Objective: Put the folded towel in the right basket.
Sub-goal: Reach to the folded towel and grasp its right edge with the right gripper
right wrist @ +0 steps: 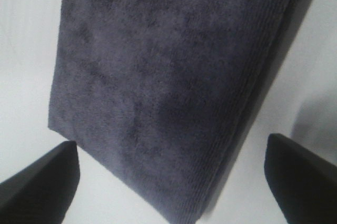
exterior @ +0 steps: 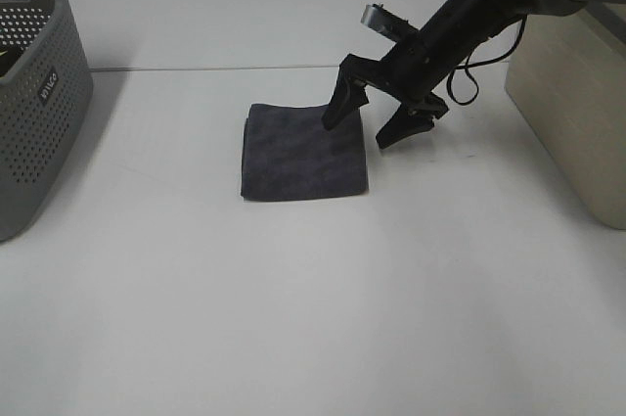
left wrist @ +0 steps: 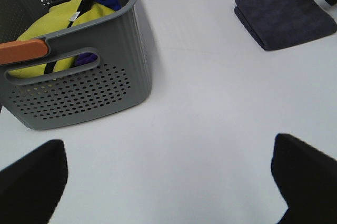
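The folded dark grey towel [exterior: 303, 152] lies flat on the white table near the middle. It also shows in the left wrist view [left wrist: 284, 16] and fills the right wrist view [right wrist: 168, 66]. My right gripper [exterior: 359, 132] is open and empty at the towel's far right corner. One finger is over the towel's edge, the other over bare table to its right. The right basket [exterior: 572, 113] is beige and stands at the right edge. My left gripper [left wrist: 168, 182] is open and empty, high over the table near the grey basket, and is out of the exterior view.
A grey perforated basket [exterior: 34, 93] stands at the far left. In the left wrist view it [left wrist: 79, 76] holds a yellow cloth [left wrist: 58, 29] and something blue. A seam in the table [exterior: 215, 68] runs behind the towel.
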Available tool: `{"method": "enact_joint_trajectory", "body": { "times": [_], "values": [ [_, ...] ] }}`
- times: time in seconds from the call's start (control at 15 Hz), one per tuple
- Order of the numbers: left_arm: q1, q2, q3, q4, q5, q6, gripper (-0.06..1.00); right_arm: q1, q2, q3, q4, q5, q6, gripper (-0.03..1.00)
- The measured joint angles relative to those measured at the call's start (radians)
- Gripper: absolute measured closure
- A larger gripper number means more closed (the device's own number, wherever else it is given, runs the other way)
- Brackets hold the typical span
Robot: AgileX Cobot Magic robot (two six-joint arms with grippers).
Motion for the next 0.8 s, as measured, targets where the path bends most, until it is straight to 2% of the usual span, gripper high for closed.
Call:
{"method": "enact_joint_trajectory", "body": {
  "times": [0.07,0.27,0.4,0.53,0.6,0.67,0.73,0.8],
  "values": [
    [0.000,0.000,0.000,0.000,0.000,0.000,-0.04,0.000,0.032,-0.019,0.000,0.001,0.010,0.09],
    [0.000,0.000,0.000,0.000,0.000,0.000,-0.04,-0.002,0.078,-0.048,0.085,0.007,0.009,0.11],
    [0.000,0.000,0.000,0.000,0.000,0.000,-0.04,-0.002,0.097,-0.050,0.141,-0.007,0.002,0.20],
    [0.000,0.000,0.000,0.000,0.000,0.000,-0.04,-0.002,0.110,-0.050,0.126,-0.029,0.002,0.49],
    [0.000,0.000,0.000,0.000,0.000,0.000,-0.04,-0.002,0.114,-0.050,0.102,-0.036,0.004,0.60],
    [0.000,0.000,0.000,0.000,0.000,0.000,-0.04,-0.002,0.116,-0.050,0.097,-0.038,0.005,0.78],
    [0.000,0.000,0.000,0.000,0.000,0.000,-0.04,-0.002,0.117,-0.050,0.093,-0.039,0.008,0.88],
    [0.000,0.000,0.000,0.000,0.000,0.000,-0.04,-0.002,0.117,-0.050,0.092,-0.040,0.008,0.90]
  ]
}}
